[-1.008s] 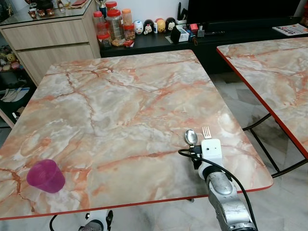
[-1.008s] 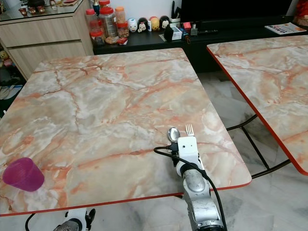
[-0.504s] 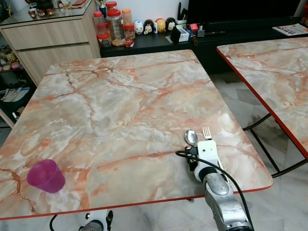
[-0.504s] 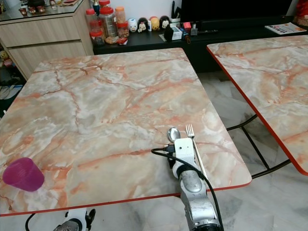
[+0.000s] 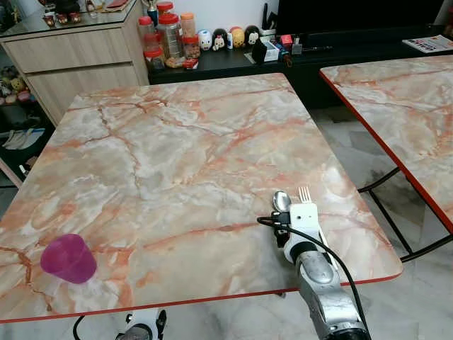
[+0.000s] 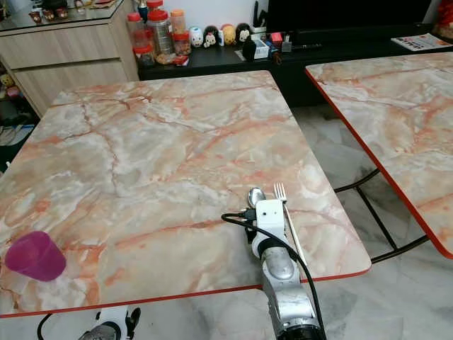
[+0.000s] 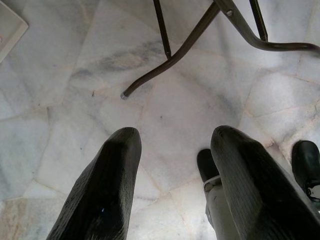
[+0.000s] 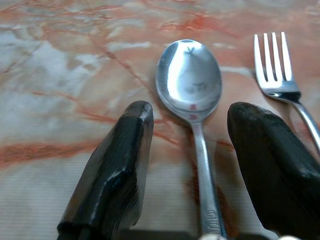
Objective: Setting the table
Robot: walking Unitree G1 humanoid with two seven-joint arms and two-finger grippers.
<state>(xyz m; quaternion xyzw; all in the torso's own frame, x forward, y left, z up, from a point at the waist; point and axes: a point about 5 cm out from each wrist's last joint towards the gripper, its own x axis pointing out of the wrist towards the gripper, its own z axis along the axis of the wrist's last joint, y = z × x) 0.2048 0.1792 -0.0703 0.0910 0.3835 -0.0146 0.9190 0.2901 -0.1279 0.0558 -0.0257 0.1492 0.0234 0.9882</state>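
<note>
A metal spoon and a fork lie side by side near the front right corner of the marble table. My right gripper is open and low over the table, one finger on each side of the spoon's handle. The fork lies just outside the right finger. In the eye views its white wrist block covers the spoon's handle. A purple cup stands at the front left corner. My left gripper hangs open over the floor below the table's edge.
A second marble table stands to the right across a gap of tiled floor, with dark metal legs between them. Behind are a wooden cabinet, jars and small figurines on a black console.
My right wrist has shifted slightly left, off the fork's handle and over the spoon's handle. The spoon, fork and cup have not moved.
</note>
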